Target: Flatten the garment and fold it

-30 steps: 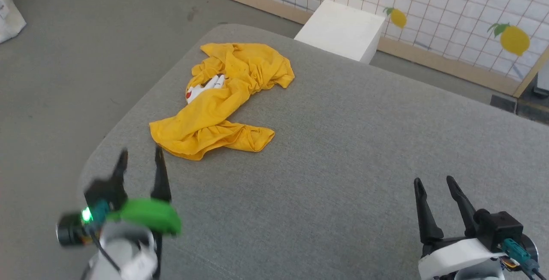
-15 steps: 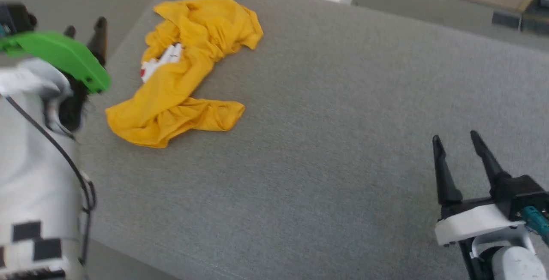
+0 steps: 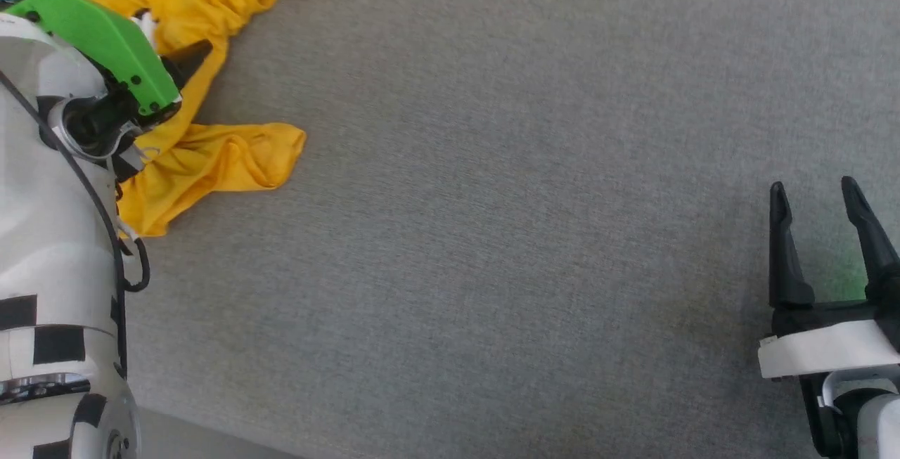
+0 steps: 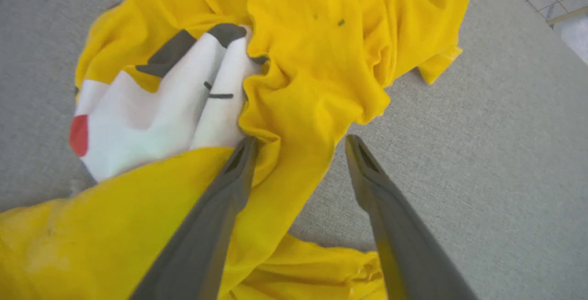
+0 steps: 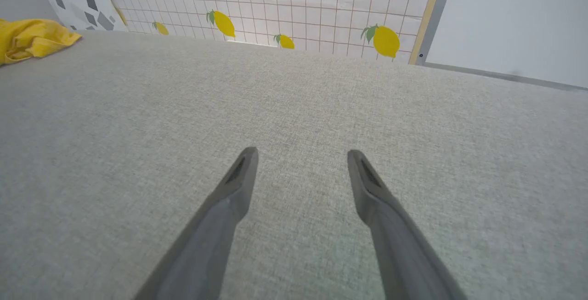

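The garment [image 3: 218, 157], a mustard-yellow T-shirt, lies crumpled at the upper left of the grey padded surface [image 3: 492, 199]. Up close the garment [image 4: 321, 52] shows a white print patch with a red dot and black marks. My left gripper [image 4: 298, 146] hovers open just above its bunched middle, one finger over the cloth, the other over bare surface. In the head view the left gripper [image 3: 186, 58] is mostly hidden behind its green wrist cover. My right gripper [image 3: 815, 192] stands open and empty at the lower right, far from the shirt. The right wrist view shows the right gripper [image 5: 301, 155] open, the garment [image 5: 32, 38] far off at the left.
A white tiled wall panel with lemon prints [image 5: 285, 6] stands beyond the surface's far edge. The surface's near edge [image 3: 211, 427] shows at the lower left, with floor below it. My pale left forearm [image 3: 49, 248] covers the left side of the head view.
The head camera has tilted down, so the whole picture shifted up and left. My left arm has reached forward from the near edge to over the garment. The right gripper stays open.
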Controlling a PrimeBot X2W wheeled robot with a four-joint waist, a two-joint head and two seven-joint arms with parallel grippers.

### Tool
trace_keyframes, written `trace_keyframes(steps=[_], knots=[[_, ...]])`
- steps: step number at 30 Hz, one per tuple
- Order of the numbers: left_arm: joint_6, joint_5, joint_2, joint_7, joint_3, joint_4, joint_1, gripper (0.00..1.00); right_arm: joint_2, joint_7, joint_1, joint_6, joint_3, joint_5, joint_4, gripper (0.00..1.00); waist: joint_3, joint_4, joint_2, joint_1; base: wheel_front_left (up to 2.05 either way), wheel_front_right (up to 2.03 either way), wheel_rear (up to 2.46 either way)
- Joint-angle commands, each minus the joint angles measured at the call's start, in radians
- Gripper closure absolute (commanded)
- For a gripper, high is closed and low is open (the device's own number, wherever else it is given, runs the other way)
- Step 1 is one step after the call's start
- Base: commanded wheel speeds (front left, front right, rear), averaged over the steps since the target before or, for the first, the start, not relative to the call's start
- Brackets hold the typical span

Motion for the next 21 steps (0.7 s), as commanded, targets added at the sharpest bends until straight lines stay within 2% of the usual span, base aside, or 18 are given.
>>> trace_keyframes(steps=[1,8,9,10,11,21], knots=[[-0.006,-0.001,0.002,0.006,-0.009,0.016,-0.011,0.0,-0.001,0.001,0.002,-0.002,-0.002,-0.004,-0.013,0.0,0.083,-0.044,0.0,-0.0003,0.0,0.0,0.0],[-0.001,-0.02,-0.018,0.039,-0.014,0.09,-0.014,0.0,-0.001,0.016,0.003,-0.002,-0.014,-0.008,-0.046,0.0,0.099,-0.031,0.0,-0.0003,0.0,0.0,0.0],[0.003,-0.018,-0.021,0.027,-0.016,0.098,-0.016,0.03,-0.001,0.019,0.004,-0.002,-0.017,-0.01,-0.052,0.0,0.099,-0.028,0.0,-0.0003,0.0,0.0,0.0],[0.003,-0.009,-0.018,0.008,-0.021,0.1,-0.017,0.68,-0.001,0.022,0.003,-0.002,-0.018,-0.011,-0.054,0.0,0.098,-0.026,0.0,-0.0003,0.0,0.0,0.0],[0.002,-0.006,-0.017,-0.02,-0.022,0.102,-0.018,1.0,-0.001,0.024,0.003,-0.002,-0.017,-0.012,-0.057,0.0,0.096,-0.024,0.0,-0.0003,0.0,0.0,0.0],[0.016,0.055,0.044,-0.39,-0.009,0.087,-0.075,1.0,-0.001,0.011,-0.002,-0.002,0.005,0.019,-0.003,0.0,0.01,0.002,0.0,-0.0003,0.0,0.0,0.0]])
